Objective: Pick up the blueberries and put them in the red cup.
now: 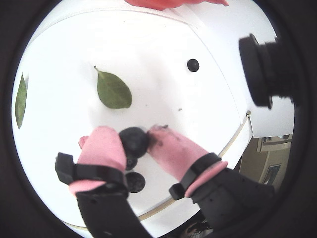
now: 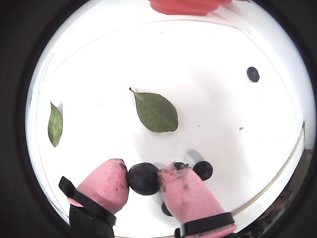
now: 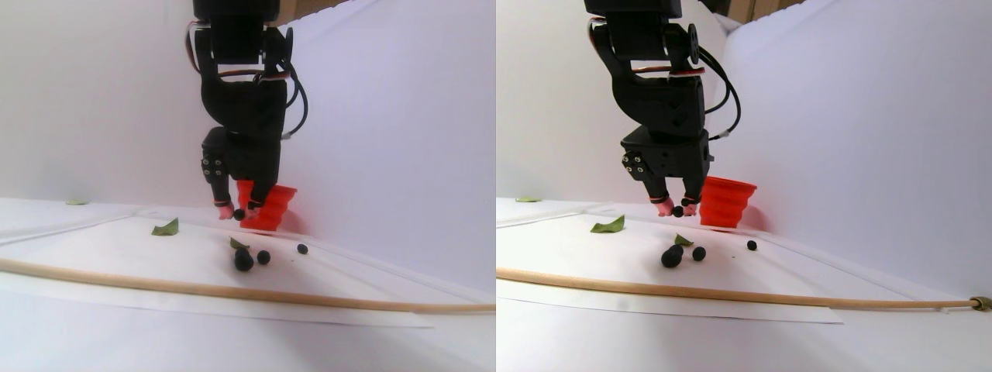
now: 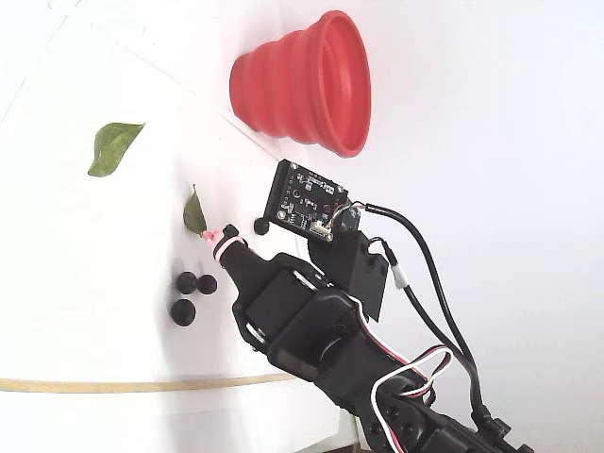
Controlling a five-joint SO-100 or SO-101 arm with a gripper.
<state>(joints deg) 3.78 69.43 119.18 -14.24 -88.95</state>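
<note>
My gripper (image 1: 134, 141) is shut on one dark blueberry (image 1: 133, 142), pinched between its pink fingertips (image 2: 108, 181). The stereo pair view shows the gripper (image 3: 239, 212) hanging a little above the white table, with the held berry (image 3: 239, 214) clear of the surface. Below it lie more blueberries (image 3: 243, 261) in a small cluster (image 4: 187, 281). One lone berry (image 2: 253, 74) sits apart toward the wall. The red cup (image 3: 273, 208) stands upright just behind the gripper, rim up. It shows whole in the fixed view (image 4: 302, 80) and only as a red edge (image 2: 188, 6) at the top of both wrist views.
Green leaves lie on the white sheet, one (image 2: 156, 111) ahead of the fingers and another (image 2: 55, 124) off to the left. A thin wooden rod (image 3: 232, 291) runs along the sheet's front edge. White walls (image 3: 387, 116) close in behind the cup.
</note>
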